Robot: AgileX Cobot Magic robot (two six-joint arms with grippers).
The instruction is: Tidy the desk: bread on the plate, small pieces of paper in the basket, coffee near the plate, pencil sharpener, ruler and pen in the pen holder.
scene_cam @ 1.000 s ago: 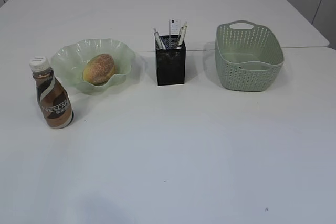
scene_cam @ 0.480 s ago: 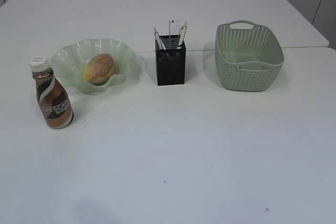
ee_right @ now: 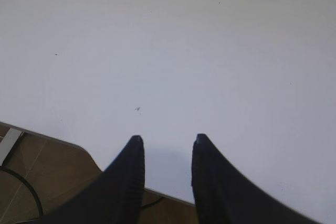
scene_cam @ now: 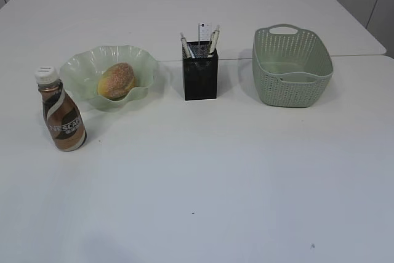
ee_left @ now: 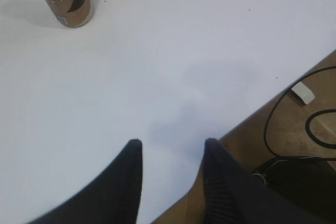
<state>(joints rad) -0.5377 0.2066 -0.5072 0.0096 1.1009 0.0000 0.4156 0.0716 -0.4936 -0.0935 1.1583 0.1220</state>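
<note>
table: plain white, second white top butted behind it; brown floor and black cables past the near edge in both wrist views
plate: wavy pale green dish, left rear
bread: lying in the plate
coffee: upright, white cap on, just in front-left of the plate, not touching
pen holder: black mesh box, centre rear, between plate and basket
ruler: upright in the pen holder, with pens beside it
basket: right rear; empty
left tool: jaws apart, nothing between them, over the table's near edge; coffee far ahead
right tool: jaws apart, empty, over the near edge
</note>
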